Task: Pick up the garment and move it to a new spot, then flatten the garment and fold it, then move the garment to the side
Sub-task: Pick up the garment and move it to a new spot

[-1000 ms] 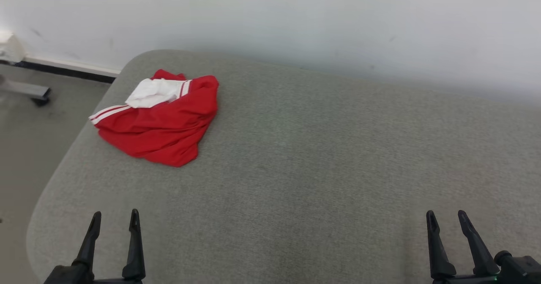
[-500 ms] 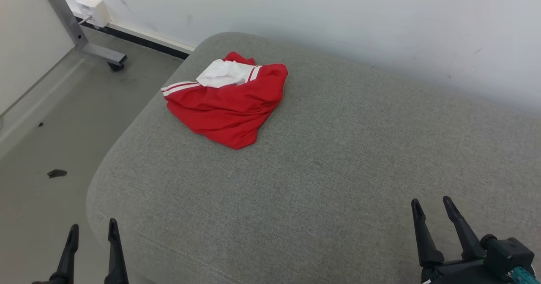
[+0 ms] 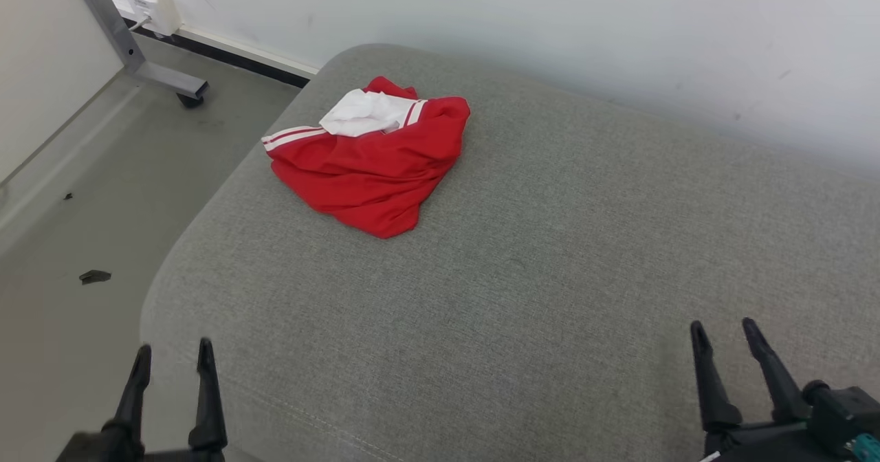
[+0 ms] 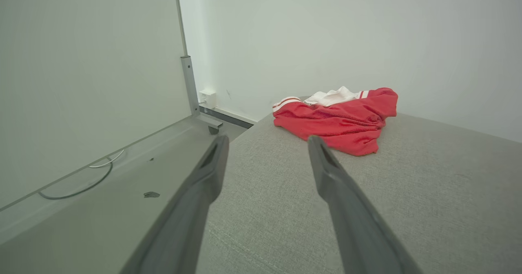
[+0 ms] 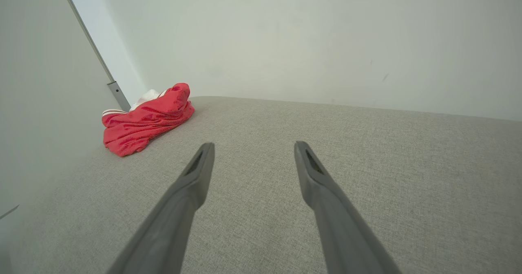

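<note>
Head view: garment point(image 3: 371, 173) lies longest left-to-right; left gripper point(image 3: 173, 346), right gripper point(image 3: 722, 325) wide, empty.

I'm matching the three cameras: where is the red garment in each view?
Head view: red garment upper left of centre, near the grey cushion's far left corner.
Left wrist view: red garment upper right of centre.
Right wrist view: red garment at the left, mid-height.
Shared landmark: the metal post on the floor past that corner.

Grey upholstered cushion point(image 3: 550, 256) against white wall point(image 3: 550, 29); metal frame leg point(image 3: 168, 80) on floor point(image 3: 103, 194).
</note>
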Available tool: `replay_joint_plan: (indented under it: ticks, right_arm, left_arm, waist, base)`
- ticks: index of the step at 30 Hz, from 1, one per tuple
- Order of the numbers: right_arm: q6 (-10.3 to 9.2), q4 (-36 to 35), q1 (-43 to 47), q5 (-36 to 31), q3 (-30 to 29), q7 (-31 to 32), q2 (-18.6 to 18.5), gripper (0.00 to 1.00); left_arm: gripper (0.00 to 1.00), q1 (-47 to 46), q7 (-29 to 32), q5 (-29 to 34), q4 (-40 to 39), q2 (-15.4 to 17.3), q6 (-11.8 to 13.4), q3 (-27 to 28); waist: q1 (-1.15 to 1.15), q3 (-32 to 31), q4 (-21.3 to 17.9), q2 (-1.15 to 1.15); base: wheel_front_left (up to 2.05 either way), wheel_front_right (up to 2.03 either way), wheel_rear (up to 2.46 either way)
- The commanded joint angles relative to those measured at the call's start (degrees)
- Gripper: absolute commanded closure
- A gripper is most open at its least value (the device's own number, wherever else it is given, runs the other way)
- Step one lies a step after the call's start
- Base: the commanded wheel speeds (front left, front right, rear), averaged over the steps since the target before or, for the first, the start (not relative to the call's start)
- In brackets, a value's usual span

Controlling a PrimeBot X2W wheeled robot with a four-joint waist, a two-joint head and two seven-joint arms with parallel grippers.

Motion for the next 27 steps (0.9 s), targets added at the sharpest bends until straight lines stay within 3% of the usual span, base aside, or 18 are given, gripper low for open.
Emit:
replay_joint_plan:
  ticks: [1, 9, 14, 20, 27]
  right_arm:
    - [-0.14, -0.39, 0.79, -0.22, -0.64, -0.25, -0.3, 0.0]
    - [-0.14, -3.67, -1.38, -1.23, -3.11, 1.36, -2.0, 0.0]
    - [-0.14, -6.26, -3.71, -0.93, -5.95, 1.76, -4.07, 0.0]
    - [-0.14, -8.52, -6.21, -0.37, -8.93, 1.34, -5.03, 0.0]
    - [-0.14, -9.23, -7.91, -0.08, -10.82, 0.0, -4.41, 0.0]
  left_arm:
    - [0.0, -2.05, -0.01, -0.4, 0.91, 0.42, -0.44, 0.05]
    - [0.0, -14.43, 0.0, -1.74, 5.13, 2.31, -1.77, 0.18]
    - [0.0, -26.87, 0.0, -2.12, 9.07, 4.0, -2.09, -0.51]
    - [0.0, -41.32, 1.14, -2.01, 13.44, 7.57, -2.03, -0.24]
    - [0.0, -53.57, 4.05, -2.84, 20.72, 11.34, -2.22, 0.22]
  waist:
    - [0.0, 0.47, -0.66, -0.01]
    - [0.0, 6.42, -7.39, -0.01]
    - [0.0, 12.89, -13.05, -0.01]
    - [0.0, 20.51, -20.25, -0.01]
    - [0.0, 24.98, -25.76, -0.01]
  base:
    - [0.0, 0.0, 0.0]
    - [0.0, 0.0, 0.0]
    - [0.0, 0.0, 0.0]
    - [0.0, 0.0, 0.0]
    - [0.0, 0.0, 0.0]
